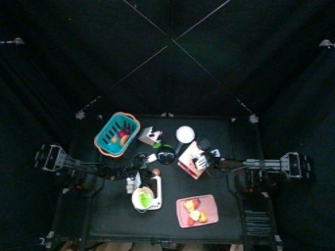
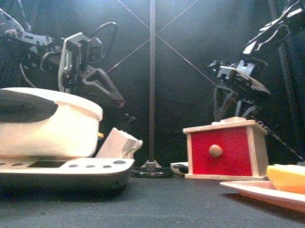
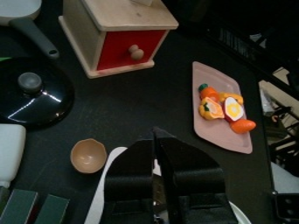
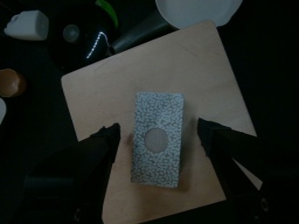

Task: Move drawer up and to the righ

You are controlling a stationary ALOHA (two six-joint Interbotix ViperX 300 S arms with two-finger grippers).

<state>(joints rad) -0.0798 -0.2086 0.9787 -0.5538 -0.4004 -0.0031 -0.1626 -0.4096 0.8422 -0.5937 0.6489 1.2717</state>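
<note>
The drawer (image 1: 193,159) stands just right of the table's middle, a small box with a pale top, a red front (image 2: 224,153) and a round wooden knob. In the left wrist view the drawer (image 3: 117,35) lies well beyond the jaws. My right gripper (image 4: 162,133) hangs open directly over the drawer top (image 4: 100,96), one jaw on each side of a speckled grey block (image 4: 158,150) that lies on it. The front view shows the right gripper (image 2: 230,107) just above the box. My left gripper (image 3: 158,144) is shut on nothing, at the front left (image 1: 137,179).
A teal basket (image 1: 117,134) sits at the back left, a round white dish (image 1: 186,133) behind the drawer. A pink tray (image 1: 197,210) with food lies front right. A white appliance (image 2: 42,125) fills the front left. A small wooden bowl (image 3: 87,156) and dark lid (image 3: 30,96) lie near the left gripper.
</note>
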